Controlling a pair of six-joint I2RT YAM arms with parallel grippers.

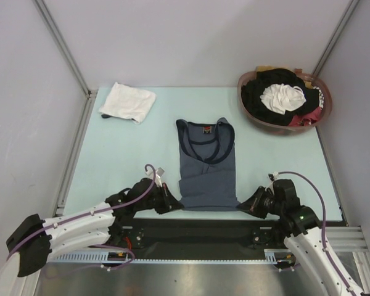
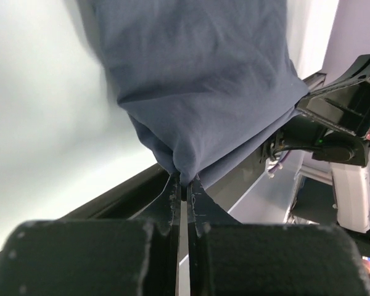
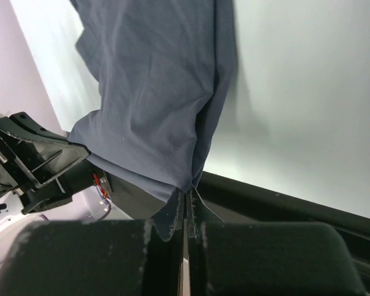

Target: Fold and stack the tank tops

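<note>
Pinching both hem corners, one per arm.

- Table [image 1: 283, 166]: pale green surface, fills mid frame in the top view.
- Slate tank top [image 1: 206, 172]: centre frame, lying flat. Neck points to the top of the frame, hem sits at the table's bottom edge by the arm bases. Grey-blue, with darker trim round the neck and armholes and a small dark label inside the neck. Body mostly smooth, a few soft creases, and bunched only where it is gripped.
- Basket [image 1: 250, 117]: upper right, holds a jumble of black, white and red clothes. Not my concern.
- White tank top [image 1: 128, 102]: upper left, already a folded bundle, well apart from the slate one.
- Left gripper [image 1: 176, 202]: fingers fully closed on the hem corner at lower left of the garment. Its wrist view shows the cloth [image 2: 203, 80] gathered into the tips [image 2: 185, 185].
- Right gripper [image 1: 243, 205]: same story on the lower-right hem corner, fingers clamped with fabric [image 3: 154, 80] funnelling into the tips [image 3: 186, 194].

Handling, my read: thin jersey, light and limp, with no stiffness. It will likely sag between the two grips and drag on the table. Each pinch is shallow, so a fast pull could slip it free. Hem corners look like the right hold for carrying the hem up toward the straps.
</note>
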